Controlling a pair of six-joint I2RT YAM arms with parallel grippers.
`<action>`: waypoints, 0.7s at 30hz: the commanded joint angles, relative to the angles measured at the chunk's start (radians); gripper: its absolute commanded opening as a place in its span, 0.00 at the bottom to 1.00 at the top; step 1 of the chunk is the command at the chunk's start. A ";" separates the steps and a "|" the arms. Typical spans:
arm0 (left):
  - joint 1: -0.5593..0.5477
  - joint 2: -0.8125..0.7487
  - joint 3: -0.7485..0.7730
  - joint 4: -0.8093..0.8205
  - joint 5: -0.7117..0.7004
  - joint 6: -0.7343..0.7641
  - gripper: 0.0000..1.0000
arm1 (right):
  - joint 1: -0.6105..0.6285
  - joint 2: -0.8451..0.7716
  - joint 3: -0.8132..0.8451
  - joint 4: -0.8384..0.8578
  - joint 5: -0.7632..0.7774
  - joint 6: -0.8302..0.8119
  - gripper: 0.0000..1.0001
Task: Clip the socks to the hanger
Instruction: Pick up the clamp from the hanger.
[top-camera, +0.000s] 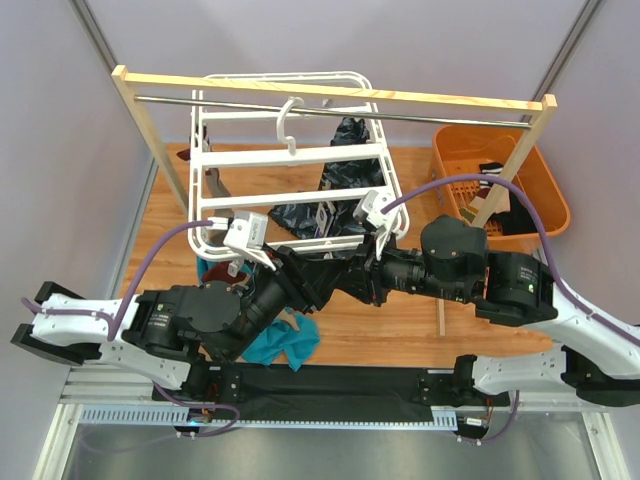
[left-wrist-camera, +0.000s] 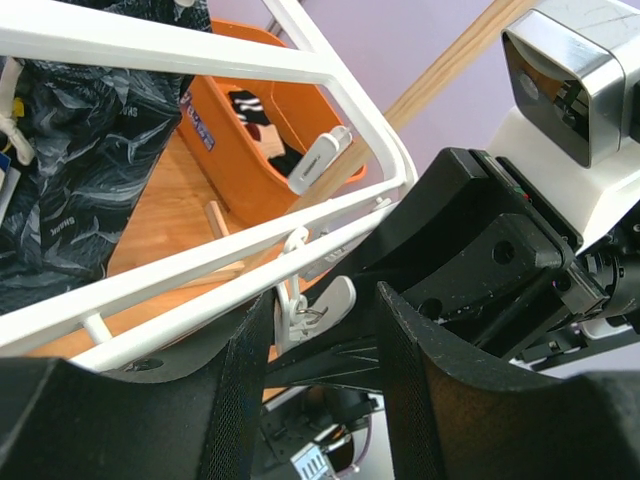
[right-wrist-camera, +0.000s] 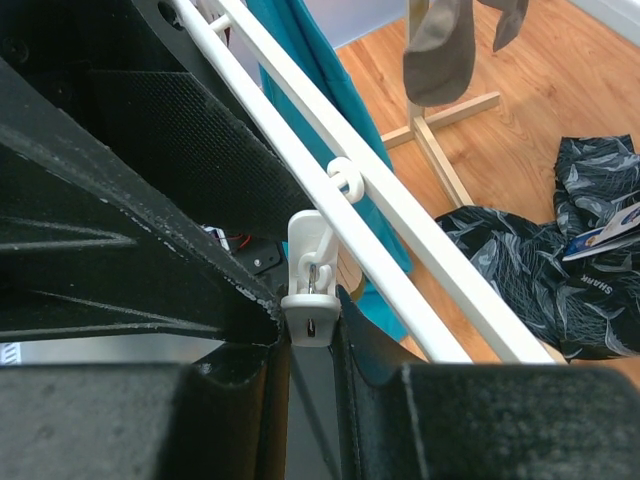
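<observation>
From the top camera I count two arms, the left arm (top-camera: 190, 315) and the right arm (top-camera: 460, 265). They meet at the near bar of one white hanger (top-camera: 290, 158), which hangs by its hook from the metal rail (top-camera: 420, 116) of one wooden rack (top-camera: 330, 92). One teal sock (top-camera: 290, 345) lies on the table (top-camera: 400, 320) at the near left, beside the left arm. One orange basket (top-camera: 555, 200) sits at the far right with dark socks (top-camera: 508, 222) in it; I cannot count them. One dark patterned cloth (top-camera: 345, 170) lies under the hanger.

On the right wrist camera, the right gripper (right-wrist-camera: 310, 345) is pinched tight on the lower end of one white clip (right-wrist-camera: 308, 270) dangling from the hanger's near bar. Teal fabric hangs behind the two bars; I cannot tell what holds it up. One grey-brown sock (right-wrist-camera: 440, 50) hangs at the top of the view. A label (right-wrist-camera: 605, 232) on the cloth reads "SHARK".

On the left wrist camera, the left gripper (left-wrist-camera: 320, 335) has its jaws spread, with a clip hanging between the fingers. I cannot tell whether a pad touches it. A second clip (left-wrist-camera: 322, 158) sits on the far bar. One striped black sock (left-wrist-camera: 250, 108) lies in the basket. The print on the basket's sticker (left-wrist-camera: 197, 122) is too small for me to read.
</observation>
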 joint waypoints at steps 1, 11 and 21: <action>0.020 0.015 0.027 -0.054 0.013 -0.019 0.53 | 0.017 0.010 0.036 -0.055 -0.115 -0.021 0.00; 0.048 0.027 0.008 -0.079 0.048 -0.036 0.45 | 0.015 0.041 0.084 -0.078 -0.129 -0.027 0.00; 0.057 0.017 -0.024 -0.011 0.048 -0.010 0.27 | 0.015 0.047 0.099 -0.080 -0.146 -0.019 0.00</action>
